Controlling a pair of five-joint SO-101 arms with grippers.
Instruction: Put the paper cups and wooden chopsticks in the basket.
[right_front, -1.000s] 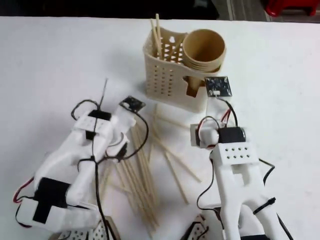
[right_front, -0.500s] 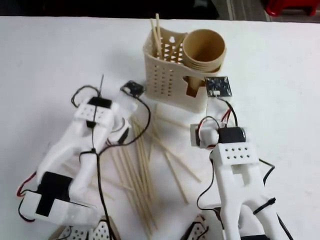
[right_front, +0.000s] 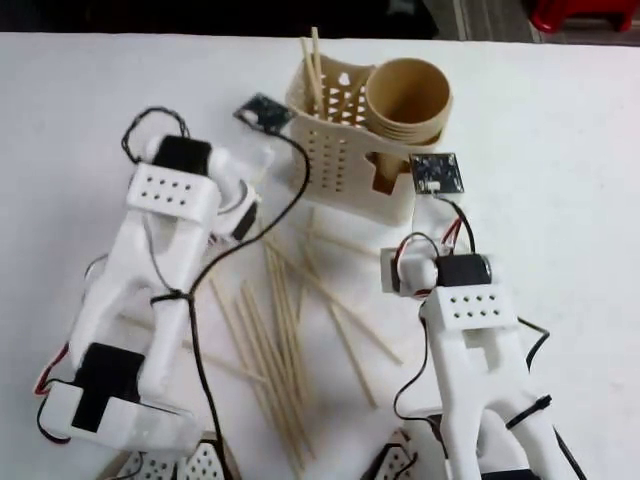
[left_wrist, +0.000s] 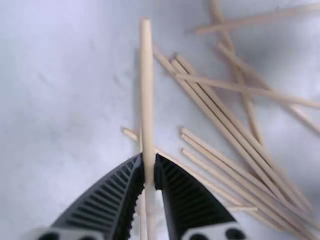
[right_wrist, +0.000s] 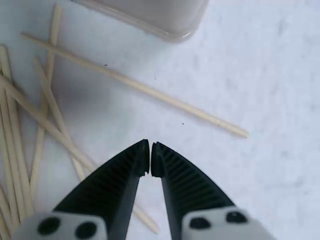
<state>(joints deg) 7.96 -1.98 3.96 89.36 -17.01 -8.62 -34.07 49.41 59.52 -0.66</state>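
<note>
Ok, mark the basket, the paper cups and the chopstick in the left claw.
basket (right_front: 332, 172): high view, perforated front wall.
paper cups (right_front: 405, 95): high view, inside of top cup.
held chopstick (left_wrist: 146, 90): left wrist view, middle of its shaft.

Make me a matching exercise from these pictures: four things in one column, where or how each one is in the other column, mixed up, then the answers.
1. left gripper
2. right gripper
3. paper cups
4. loose chopsticks

A. stacked in the basket
B. shut, holding nothing
C. scattered on the table
D. shut on a single chopstick

Pairs: 1-D, 2-B, 3-A, 4-C
</note>
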